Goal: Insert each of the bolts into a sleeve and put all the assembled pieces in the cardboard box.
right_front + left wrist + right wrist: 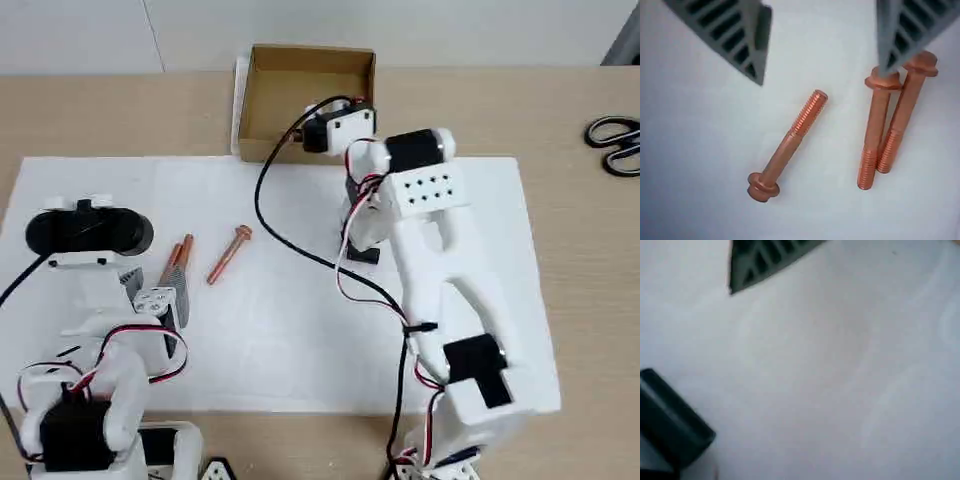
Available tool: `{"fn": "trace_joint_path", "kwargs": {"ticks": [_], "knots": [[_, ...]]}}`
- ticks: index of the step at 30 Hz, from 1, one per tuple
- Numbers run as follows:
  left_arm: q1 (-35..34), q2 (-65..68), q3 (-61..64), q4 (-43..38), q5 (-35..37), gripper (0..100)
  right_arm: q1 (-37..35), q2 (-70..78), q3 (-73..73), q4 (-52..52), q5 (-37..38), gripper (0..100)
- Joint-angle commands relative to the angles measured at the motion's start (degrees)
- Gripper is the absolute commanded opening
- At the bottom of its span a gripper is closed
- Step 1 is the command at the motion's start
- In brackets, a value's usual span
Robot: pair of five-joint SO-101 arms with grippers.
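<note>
L pincer (822, 75) apart over 3 bolts (790, 142) on white sheet (280, 340). R pincer (360, 238) by black sleeve (670, 432); grip state can't tell.

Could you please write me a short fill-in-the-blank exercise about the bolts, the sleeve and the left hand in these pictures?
1. The number of copper bolts lying on the white sheet is ___.
2. The left hand hanging over the bolts is ___, not shut.
3. The sleeve on the sheet is ___ in colour.
Missing words: three; open; black.
</note>
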Motion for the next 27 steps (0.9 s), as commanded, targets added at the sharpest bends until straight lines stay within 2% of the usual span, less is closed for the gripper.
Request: {"fn": "trace_joint_path", "kwargs": {"ticks": [1, 14, 27], "knots": [[-0.26, 0.09, -2.59, 0.0, 1.76, 14, -0.84, 1.45, -2.73, -1.19, 2.2, 12.1], [-0.26, 0.09, -2.59, 0.0, 1.93, 14, -0.57, 13.05, -2.9, -3.82, 16.0, 12.2], [-0.26, 0.09, -2.42, -0.09, 1.93, 14, -0.4, 14.29, -3.78, -6.11, 22.07, 12.2]]}}
